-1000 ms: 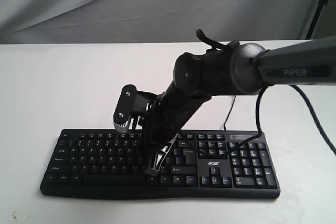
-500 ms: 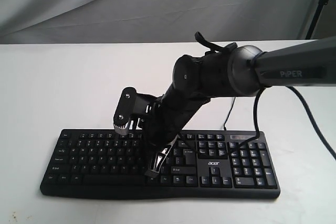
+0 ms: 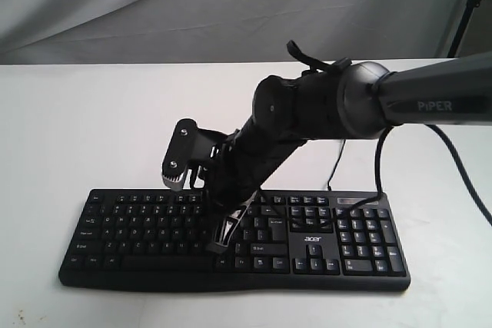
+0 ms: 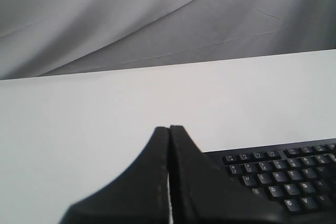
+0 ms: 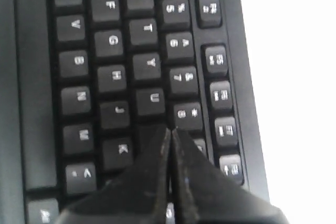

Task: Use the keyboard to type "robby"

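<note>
The black keyboard [image 3: 307, 240] with white legends and an "acer" logo lies along the table's front edge. My right gripper [image 3: 217, 248] reaches across from the right and points down at the letter keys right of the middle. In the right wrist view this gripper [image 5: 170, 128] is shut with nothing in it. Its tips sit between the U, 8 and K keys of the keyboard [image 5: 110, 40], hiding the key beneath. I cannot tell whether they touch it. My left gripper [image 4: 169, 128] is shut and empty, beside the keyboard's [image 4: 278, 182] upper left corner; it does not show in the exterior view.
The white table [image 3: 92, 120] reaches back to a grey cloth backdrop [image 3: 154, 5]. A thin black cable [image 3: 335, 168] runs from the keyboard's back edge behind the right arm [image 3: 430, 101]. A black stand leg [image 3: 465, 5] is at the far right.
My right gripper has shifted slightly left along the keyboard and the wrist has risen a little. The keyboard has not moved.
</note>
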Action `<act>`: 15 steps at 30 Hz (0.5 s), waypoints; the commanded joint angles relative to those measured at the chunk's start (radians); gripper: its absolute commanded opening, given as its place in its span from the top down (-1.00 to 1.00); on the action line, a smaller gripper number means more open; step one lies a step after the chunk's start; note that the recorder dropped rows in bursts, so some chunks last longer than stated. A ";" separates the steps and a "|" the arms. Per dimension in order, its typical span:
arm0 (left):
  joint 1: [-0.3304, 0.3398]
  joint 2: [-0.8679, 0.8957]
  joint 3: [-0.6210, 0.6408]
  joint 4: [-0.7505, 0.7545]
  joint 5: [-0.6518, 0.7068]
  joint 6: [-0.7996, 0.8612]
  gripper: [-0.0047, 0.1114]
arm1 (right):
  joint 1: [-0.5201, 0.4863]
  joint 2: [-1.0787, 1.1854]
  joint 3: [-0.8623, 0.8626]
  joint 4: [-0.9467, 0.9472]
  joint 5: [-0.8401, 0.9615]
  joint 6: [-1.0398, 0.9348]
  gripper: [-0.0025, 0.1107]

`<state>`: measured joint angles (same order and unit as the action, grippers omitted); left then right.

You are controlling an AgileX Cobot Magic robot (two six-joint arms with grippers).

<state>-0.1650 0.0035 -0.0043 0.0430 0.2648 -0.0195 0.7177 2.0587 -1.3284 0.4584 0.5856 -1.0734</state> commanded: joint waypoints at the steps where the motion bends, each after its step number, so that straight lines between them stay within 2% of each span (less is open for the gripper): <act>1: -0.006 -0.003 0.004 0.005 -0.005 -0.003 0.92 | 0.029 -0.012 0.004 0.067 -0.029 -0.037 0.96; 8: -0.006 -0.003 0.004 0.005 -0.005 -0.003 0.92 | 0.088 -0.007 0.004 0.225 -0.035 -0.157 0.96; 15: -0.006 -0.003 0.004 0.005 -0.005 -0.003 0.92 | 0.122 0.027 0.004 0.244 -0.084 -0.157 0.96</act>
<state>-0.1650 0.0035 -0.0043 0.0430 0.2648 -0.0195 0.8364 2.0768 -1.3284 0.6890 0.5221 -1.2241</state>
